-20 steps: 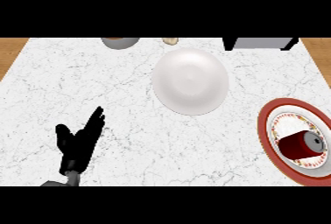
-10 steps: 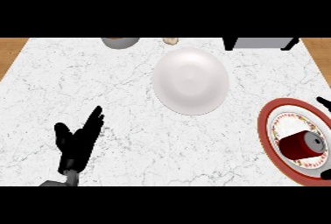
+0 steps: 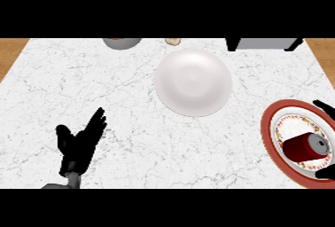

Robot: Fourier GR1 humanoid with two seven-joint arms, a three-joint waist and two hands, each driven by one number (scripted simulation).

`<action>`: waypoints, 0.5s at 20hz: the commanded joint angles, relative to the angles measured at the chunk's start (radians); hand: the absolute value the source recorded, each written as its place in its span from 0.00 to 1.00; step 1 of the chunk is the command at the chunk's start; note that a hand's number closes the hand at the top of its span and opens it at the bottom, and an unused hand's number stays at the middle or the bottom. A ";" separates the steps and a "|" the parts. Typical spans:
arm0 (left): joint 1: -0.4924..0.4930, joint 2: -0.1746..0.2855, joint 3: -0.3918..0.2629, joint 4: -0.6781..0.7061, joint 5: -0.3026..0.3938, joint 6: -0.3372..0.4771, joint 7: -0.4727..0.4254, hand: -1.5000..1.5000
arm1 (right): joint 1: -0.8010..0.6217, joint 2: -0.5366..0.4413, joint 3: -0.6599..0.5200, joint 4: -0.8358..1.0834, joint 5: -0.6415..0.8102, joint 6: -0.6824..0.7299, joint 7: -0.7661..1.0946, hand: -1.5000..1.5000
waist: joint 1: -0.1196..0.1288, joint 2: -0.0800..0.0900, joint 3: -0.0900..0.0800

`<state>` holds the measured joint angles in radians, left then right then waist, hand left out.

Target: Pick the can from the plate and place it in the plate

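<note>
**White marble counter [image 3: 131,88], brown wood [image 3: 9,48] beyond**

A red can [image 3: 304,147] lies sideways on the red-rimmed plate [image 3: 268,128] at the right edge. The left hand [image 3: 77,144] rests by the front left corner, fingers apart. The right hand [image 3: 324,106] barely shows; I cannot tell its pose.

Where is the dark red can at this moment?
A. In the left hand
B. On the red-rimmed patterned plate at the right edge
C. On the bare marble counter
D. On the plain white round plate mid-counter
B: the dark red can lies on its side on the red-rimmed patterned plate, apart from the plain white round plate, and the open left hand rests at the lower left.
</note>
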<state>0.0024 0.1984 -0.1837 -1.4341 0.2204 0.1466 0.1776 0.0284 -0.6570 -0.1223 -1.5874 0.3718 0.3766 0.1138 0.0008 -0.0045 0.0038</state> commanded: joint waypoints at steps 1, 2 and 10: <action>-0.063 0.022 0.078 0.126 0.026 -0.071 -0.026 0.50 | -0.018 0.048 0.027 0.070 0.087 -0.029 -0.035 0.00 | -0.002 0.006 -0.004; -0.003 -0.041 -0.010 0.052 -0.042 -0.016 -0.018 0.50 | 0.002 0.028 -0.015 0.066 0.074 0.004 -0.071 0.00 | -0.002 0.004 -0.004; 0.004 -0.010 0.060 0.022 -0.022 -0.062 0.030 0.50 | -0.093 0.101 0.043 0.187 0.179 0.003 -0.071 0.00 | 0.002 0.005 -0.004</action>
<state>-0.0001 0.1798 -0.1470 -1.4279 0.1926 0.1088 0.1693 -0.0310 -0.5796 -0.0893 -1.4460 0.5101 0.3709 0.0477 0.0029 -0.0046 0.0044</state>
